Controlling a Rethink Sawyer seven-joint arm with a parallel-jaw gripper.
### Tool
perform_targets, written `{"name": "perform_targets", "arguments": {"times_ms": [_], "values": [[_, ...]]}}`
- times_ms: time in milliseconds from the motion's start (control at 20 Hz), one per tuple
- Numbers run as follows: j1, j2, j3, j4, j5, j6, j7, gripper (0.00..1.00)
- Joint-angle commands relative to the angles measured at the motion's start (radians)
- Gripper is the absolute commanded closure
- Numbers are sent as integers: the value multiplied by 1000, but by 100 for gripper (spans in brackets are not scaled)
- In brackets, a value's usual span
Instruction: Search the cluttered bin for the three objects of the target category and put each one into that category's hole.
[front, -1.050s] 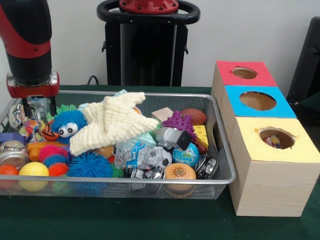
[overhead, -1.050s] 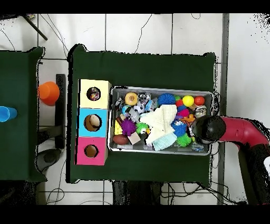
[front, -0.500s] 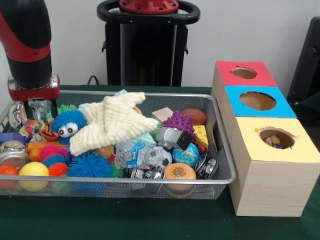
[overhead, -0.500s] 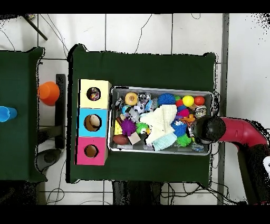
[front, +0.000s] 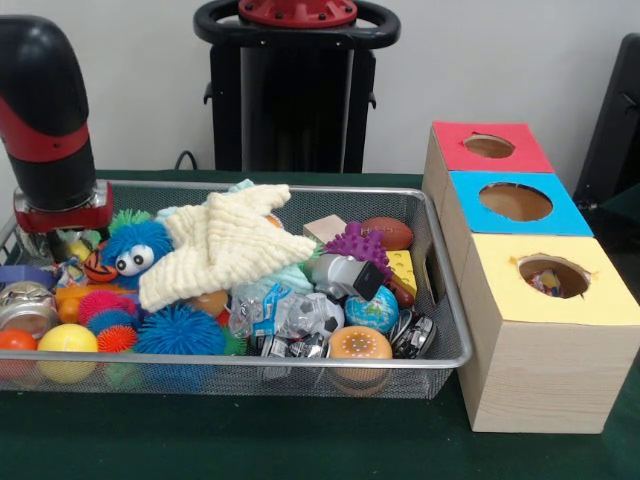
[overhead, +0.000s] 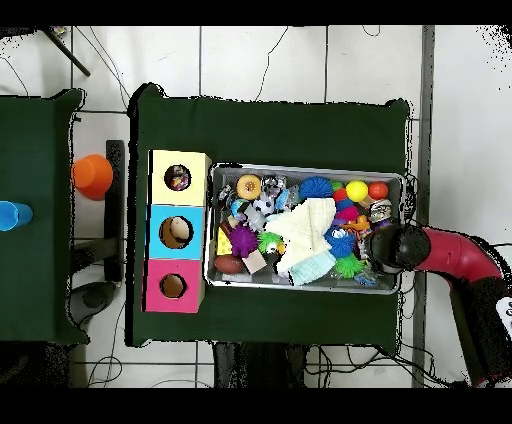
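The desk (front: 300, 440) has a dark green cloth on it. A wire bin (front: 250, 372) full of toys sits in the middle of the desk. Three wooden boxes stand in a row, touching the bin's end: one with a yellow top (front: 555, 285), one blue (front: 515, 203) and one red (front: 488, 147), each with a round hole. Something small lies in the yellow box's hole. A cream knitted star (front: 225, 243) lies on top of the toys, beside a blue fuzzy toy with big eyes (front: 135, 250). The red and black arm (front: 48, 120) reaches down into the bin's other end, far from the boxes. Its jaws are down among the toys, and they are wide open. The floor (overhead: 300, 60) has pale tiles with thin cables. An orange cup (overhead: 92, 175) and a blue cup (overhead: 10, 215) stand on another green desk (overhead: 35, 290).
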Motion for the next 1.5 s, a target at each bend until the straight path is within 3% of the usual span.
{"name": "perform_targets", "arguments": {"times_ms": [50,1150,1200,1500], "values": [[-26,123,32,-90,-55,-89,-139,0],[-93,124,98,-93,-37,-135,-184,0],[-93,124,98,-94,-37,-131,-176,100],[-119,122,122,-65,-44,-204,-153,100]]}}
